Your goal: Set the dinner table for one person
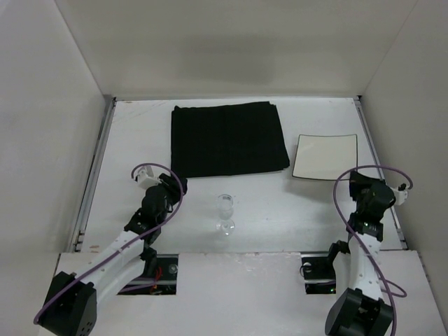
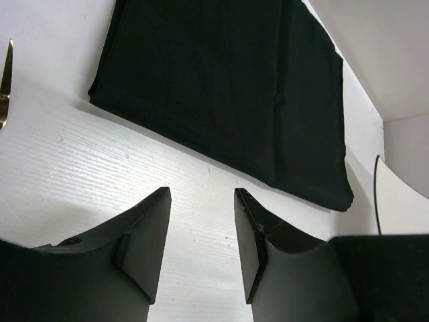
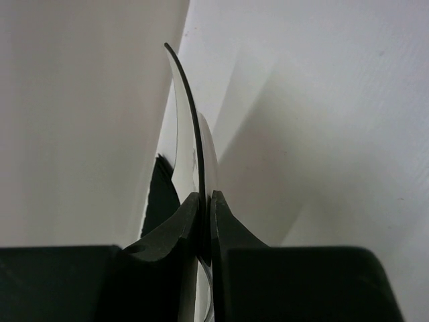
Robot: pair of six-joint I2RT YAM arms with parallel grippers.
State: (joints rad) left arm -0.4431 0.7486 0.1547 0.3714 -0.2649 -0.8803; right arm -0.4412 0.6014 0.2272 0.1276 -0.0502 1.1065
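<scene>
The white dinner table (image 1: 280, 210) carries a black cloth placemat (image 1: 227, 138) at the back centre. A square white plate (image 1: 325, 155) with a dark rim is held up in the air to the placemat's right. A clear stemmed glass (image 1: 225, 213) stands upright in front of the placemat. My right gripper (image 1: 355, 175) is shut on the plate's near right edge. In the right wrist view the thin plate (image 3: 191, 114) runs edge-on between the closed fingers (image 3: 224, 221). My left gripper (image 2: 201, 231) is open and empty just above the bare table (image 2: 67, 174), short of the placemat's near corner (image 2: 221, 87).
White walls enclose the table on three sides, and metal rails (image 1: 94, 175) run along its side edges. A gold-coloured utensil tip (image 2: 5, 87) shows at the left edge of the left wrist view. The plate's rim (image 2: 395, 201) shows at that view's right.
</scene>
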